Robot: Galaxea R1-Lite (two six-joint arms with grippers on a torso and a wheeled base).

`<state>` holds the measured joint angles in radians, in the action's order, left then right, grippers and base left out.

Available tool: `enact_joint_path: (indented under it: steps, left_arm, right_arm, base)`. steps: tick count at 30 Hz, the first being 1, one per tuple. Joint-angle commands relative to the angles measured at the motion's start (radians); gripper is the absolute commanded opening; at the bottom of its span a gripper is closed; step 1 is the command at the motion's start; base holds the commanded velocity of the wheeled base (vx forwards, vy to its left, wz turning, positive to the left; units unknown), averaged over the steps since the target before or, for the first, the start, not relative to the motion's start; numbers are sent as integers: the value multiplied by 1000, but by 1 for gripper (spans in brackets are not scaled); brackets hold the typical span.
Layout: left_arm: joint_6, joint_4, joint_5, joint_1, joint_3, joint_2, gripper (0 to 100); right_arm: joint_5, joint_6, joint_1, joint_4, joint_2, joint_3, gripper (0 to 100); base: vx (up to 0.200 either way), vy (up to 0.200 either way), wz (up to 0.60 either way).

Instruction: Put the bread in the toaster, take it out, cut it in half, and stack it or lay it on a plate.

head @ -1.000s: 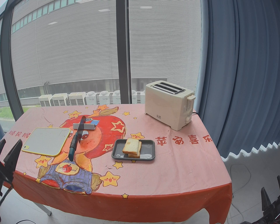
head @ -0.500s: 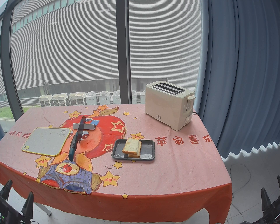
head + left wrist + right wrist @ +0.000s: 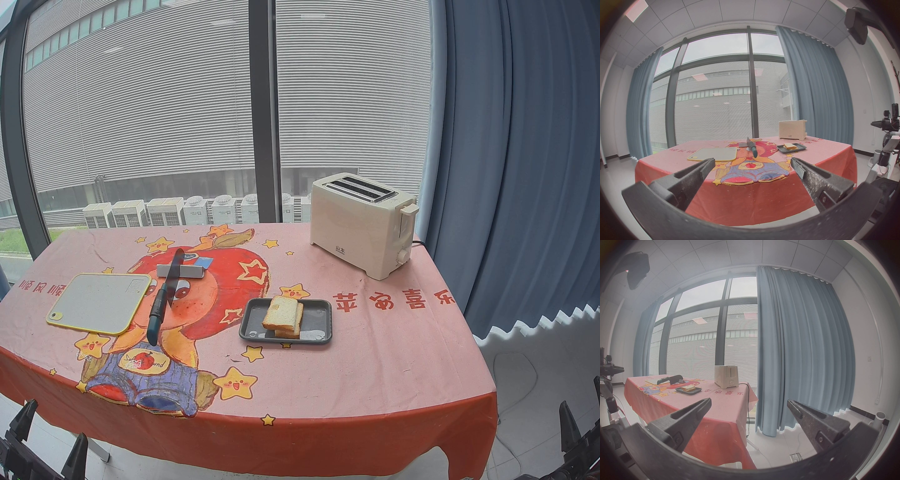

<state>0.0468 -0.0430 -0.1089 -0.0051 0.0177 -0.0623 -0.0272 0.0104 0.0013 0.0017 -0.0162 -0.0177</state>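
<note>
Two half slices of bread [image 3: 283,315] lie stacked on a dark rectangular plate [image 3: 315,331] near the table's middle. The cream toaster [image 3: 362,222] stands at the back right, its slots empty. A knife [image 3: 164,295] with a blue handle rests on a small grey block [image 3: 180,270], beside a white cutting board [image 3: 100,302] with a yellow rim at the left. My left gripper [image 3: 751,164] hangs open and empty in front of the table's front left edge. My right gripper [image 3: 748,405] is open and empty, low off the table's right side.
The table [image 3: 387,369] wears a pink cartoon cloth with an orange skirt. A blue curtain [image 3: 519,156] hangs at the right, close to the toaster, whose cord drops off the table's right edge. A window spans the back.
My left gripper has dropped from beside the table's left edge to in front of its front edge. Bread, plate, knife and right arm have stayed put.
</note>
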Motion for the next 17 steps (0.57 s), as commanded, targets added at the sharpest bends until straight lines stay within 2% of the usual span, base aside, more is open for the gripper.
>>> enact_joint_path:
  steps: [1,2,3,4,8,17]
  left_arm:
    - [13,12,21,4,-18,58,100]
    - [-13,34,75,5,-18,62,100]
    - [-13,34,75,5,-18,62,100]
    - [-48,37,163,5,-18,62,100]
    - [-47,37,121,5,-18,62,100]
    - [-48,38,123,5,-18,62,100]
  right_arm:
    - [0,0,0,0,15,18,100]
    - [0,0,0,0,15,18,100]
    - [0,0,0,0,15,18,100]
    - [0,0,0,0,15,18,100]
    - [0,2,0,-2,13,18,100]
    - [29,-4,0,-2,15,18,100]
  base:
    - [0,0,0]
    - [0,0,0]
    - [0,0,0]
    - [0,0,0]
    - [0,0,0]
    - [0,0,0]
